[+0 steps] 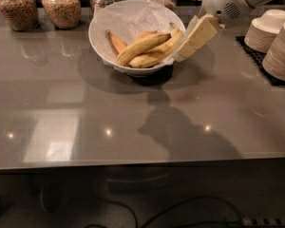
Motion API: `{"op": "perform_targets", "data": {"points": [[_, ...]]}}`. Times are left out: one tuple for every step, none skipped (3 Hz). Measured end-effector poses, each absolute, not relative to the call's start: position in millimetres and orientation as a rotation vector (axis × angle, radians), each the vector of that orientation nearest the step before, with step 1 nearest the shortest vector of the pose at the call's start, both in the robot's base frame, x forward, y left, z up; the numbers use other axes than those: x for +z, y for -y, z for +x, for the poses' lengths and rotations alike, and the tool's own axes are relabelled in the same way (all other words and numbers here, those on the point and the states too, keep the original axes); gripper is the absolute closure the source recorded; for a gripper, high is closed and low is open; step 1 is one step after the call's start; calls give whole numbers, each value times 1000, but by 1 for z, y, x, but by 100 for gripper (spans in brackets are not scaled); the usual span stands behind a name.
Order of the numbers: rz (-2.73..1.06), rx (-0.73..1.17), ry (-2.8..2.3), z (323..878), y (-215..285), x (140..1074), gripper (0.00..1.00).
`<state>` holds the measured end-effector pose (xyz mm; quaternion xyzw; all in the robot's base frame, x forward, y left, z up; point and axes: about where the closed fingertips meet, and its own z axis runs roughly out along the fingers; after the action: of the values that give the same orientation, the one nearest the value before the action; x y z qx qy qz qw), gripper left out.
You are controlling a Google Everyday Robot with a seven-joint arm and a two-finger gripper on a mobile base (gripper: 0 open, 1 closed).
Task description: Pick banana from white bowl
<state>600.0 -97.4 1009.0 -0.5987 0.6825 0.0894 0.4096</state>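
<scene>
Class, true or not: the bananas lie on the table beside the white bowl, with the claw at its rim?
Not quite: the camera view shows the bananas inside the white bowl; the claw is at its rim.

Kitchen or café counter: filled jars (61,6), stacked bowls (268,30) on grey worktop (133,122); gripper (181,51) beside white bowl (104,56).

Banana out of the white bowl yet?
No, the banana lies inside the white bowl, and the gripper is just outside its rim.
</scene>
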Motion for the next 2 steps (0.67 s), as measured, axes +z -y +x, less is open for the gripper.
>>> {"op": "perform_targets", "data": {"points": [[-1506, 300, -1628, 622, 72, 1002, 0], [-1530, 350, -1552, 636, 54, 996, 0]]}}
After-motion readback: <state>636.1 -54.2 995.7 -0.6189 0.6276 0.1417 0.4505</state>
